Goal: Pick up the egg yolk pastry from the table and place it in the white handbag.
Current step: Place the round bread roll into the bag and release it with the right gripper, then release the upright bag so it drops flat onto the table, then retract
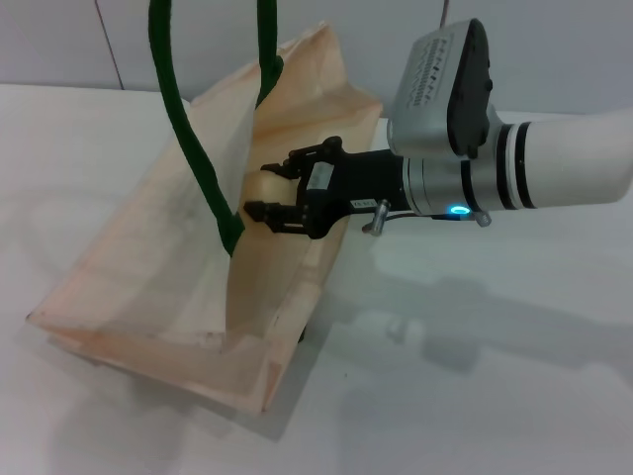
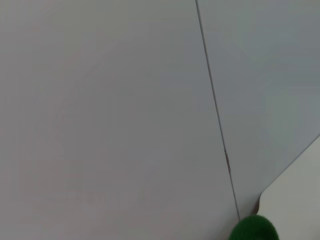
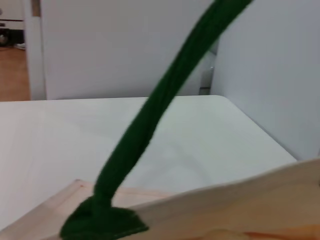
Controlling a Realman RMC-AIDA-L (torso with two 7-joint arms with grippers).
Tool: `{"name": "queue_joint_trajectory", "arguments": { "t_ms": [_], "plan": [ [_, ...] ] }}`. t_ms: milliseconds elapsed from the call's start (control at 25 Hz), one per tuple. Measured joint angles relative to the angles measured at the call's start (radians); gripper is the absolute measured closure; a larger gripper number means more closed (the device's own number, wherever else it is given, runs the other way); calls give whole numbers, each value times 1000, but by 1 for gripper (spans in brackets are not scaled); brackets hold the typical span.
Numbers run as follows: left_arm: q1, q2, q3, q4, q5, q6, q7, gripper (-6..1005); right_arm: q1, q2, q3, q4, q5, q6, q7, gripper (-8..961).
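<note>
The white handbag (image 1: 148, 287) stands tilted on the table with its mouth open toward my right arm. Its dark green handles (image 1: 188, 129) run up out of the head view's top. My right gripper (image 1: 272, 188) reaches into the bag's mouth from the right. A pale round egg yolk pastry (image 1: 261, 186) sits between its fingers (image 1: 297, 158). The right wrist view shows one green handle (image 3: 150, 125), its green tab (image 3: 105, 222) and the bag's cream edge (image 3: 250, 200). My left gripper is out of view; its wrist view shows only a wall, a corner of the table and a bit of green handle (image 2: 252, 230).
The white table (image 1: 514, 396) stretches to the right and front of the bag. A shadow lies on it under my right arm. A grey wall (image 1: 79, 40) stands behind the table.
</note>
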State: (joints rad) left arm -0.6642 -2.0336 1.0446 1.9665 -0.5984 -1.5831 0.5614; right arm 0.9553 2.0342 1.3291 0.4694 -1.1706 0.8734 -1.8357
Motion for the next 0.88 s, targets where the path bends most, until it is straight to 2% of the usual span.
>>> {"name": "queue_joint_trajectory", "arguments": {
  "t_ms": [200, 560, 880],
  "plan": [
    [0, 1, -4, 0, 3, -2, 0, 860, 2, 0, -31, -3, 49, -26, 9, 461],
    [0, 1, -6, 0, 4, -2, 0, 860, 8, -2, -42, -15, 57, -42, 15, 232],
    [7, 2, -9, -1, 6, -2, 0, 859, 8, -7, -39, -12, 60, -47, 49, 148]
  ]
}}
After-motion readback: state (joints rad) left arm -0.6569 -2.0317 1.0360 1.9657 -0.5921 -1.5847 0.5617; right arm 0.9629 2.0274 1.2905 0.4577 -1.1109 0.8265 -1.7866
